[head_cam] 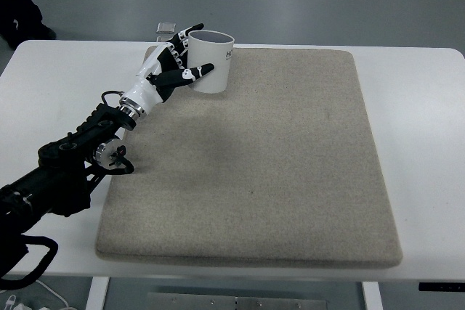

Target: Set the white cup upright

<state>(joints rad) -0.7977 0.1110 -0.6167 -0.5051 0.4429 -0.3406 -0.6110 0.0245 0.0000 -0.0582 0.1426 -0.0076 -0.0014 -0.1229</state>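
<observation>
A white cup (213, 61) with dark lettering stands upright with its mouth up at the far left corner of the grey mat (261, 157). My left hand (176, 63) wraps its left side, the thumb across the front and the other fingers behind the rim. The cup's base is at or just above the mat; I cannot tell which. The black left arm runs down to the bottom-left corner. The right arm is out of view.
The mat lies on a white table (421, 107). A small grey object (166, 28) shows beyond the table's far edge, behind the hand. A person's dark leg (18, 5) shows at the top-left corner.
</observation>
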